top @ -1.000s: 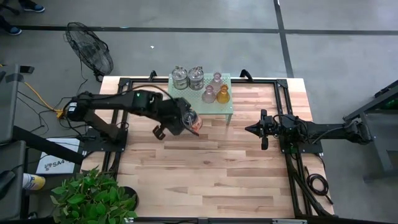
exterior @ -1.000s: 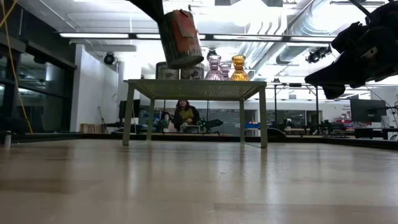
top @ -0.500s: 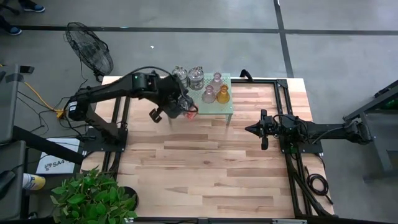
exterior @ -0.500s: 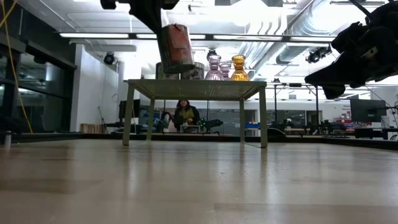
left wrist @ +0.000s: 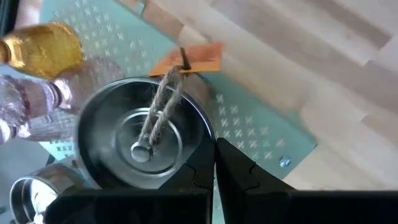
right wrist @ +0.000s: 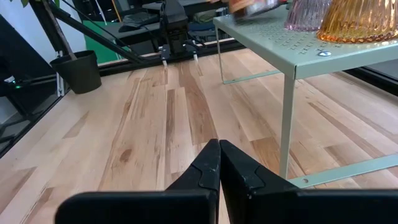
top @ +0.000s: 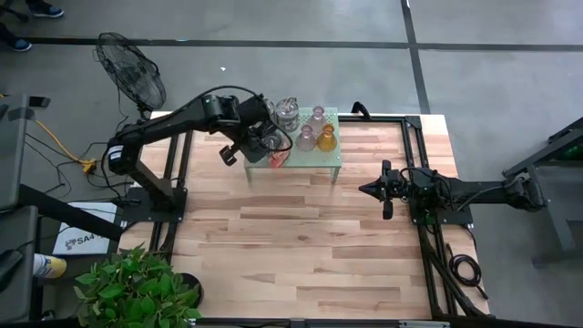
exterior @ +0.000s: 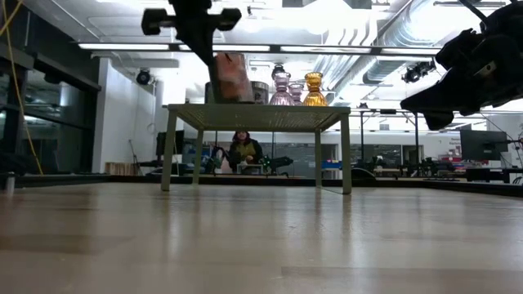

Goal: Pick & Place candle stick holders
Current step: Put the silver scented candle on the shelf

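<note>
My left gripper (top: 266, 146) is over the near left corner of the green perforated shelf (top: 335, 155), shut on a clear-silvery jar holder (left wrist: 143, 137) that has a twine loop and an orange tag (left wrist: 196, 61). On the shelf stand another clear jar (top: 287, 112), two pale pink bell holders (top: 317, 115) (top: 306, 138) and an amber one (top: 326, 138). A further clear jar's rim (left wrist: 25, 193) shows in the left wrist view. My right gripper (top: 378, 189) is shut and empty, above the table to the right of the shelf. My left gripper holds the jar by its rim (left wrist: 208, 140), one finger inside the mouth and one outside. The fingers come from above, pointing down. The jar (exterior: 233, 77) hangs nearly upright, mouth up. I cannot tell whether its base touches the shelf top.
The shelf stands on thin legs (exterior: 346, 151) at the table's far middle. Bare wooden tabletop (top: 301, 246) lies in front of it. A fan (top: 132, 77) stands off the table's left side, and a potted plant stands on the table's near left corner. A person (exterior: 241, 151) sits far behind the table.
My left gripper has carried the jar toward the table's far edge, from over the bare table in front of the shelf to over the shelf's near left corner. The jar, tilted before, now hangs nearly upright, close above the shelf top. The gripper has stayed shut on it.
</note>
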Action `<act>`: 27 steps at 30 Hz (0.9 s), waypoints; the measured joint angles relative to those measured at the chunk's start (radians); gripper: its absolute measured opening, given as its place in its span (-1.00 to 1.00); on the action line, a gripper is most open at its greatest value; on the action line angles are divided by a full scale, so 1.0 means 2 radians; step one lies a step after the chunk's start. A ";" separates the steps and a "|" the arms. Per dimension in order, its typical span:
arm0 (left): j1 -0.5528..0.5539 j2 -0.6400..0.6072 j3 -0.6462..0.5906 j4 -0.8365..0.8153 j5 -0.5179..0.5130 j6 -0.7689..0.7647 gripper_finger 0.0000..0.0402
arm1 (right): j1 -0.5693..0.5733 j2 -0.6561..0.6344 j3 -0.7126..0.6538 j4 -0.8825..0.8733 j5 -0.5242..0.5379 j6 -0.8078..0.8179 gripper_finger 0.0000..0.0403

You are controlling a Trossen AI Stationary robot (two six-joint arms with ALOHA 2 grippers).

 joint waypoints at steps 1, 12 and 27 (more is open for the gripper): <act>0.003 0.004 0.000 0.001 -0.004 0.005 -1.00 | 0.000 0.000 0.000 0.000 0.000 0.000 -1.00; 0.013 0.019 0.007 -0.005 -0.042 0.029 -1.00 | 0.000 0.000 0.000 0.000 0.000 0.000 -1.00; 0.013 0.020 0.042 -0.014 -0.050 0.015 -1.00 | 0.000 0.000 0.000 0.000 0.000 0.000 -1.00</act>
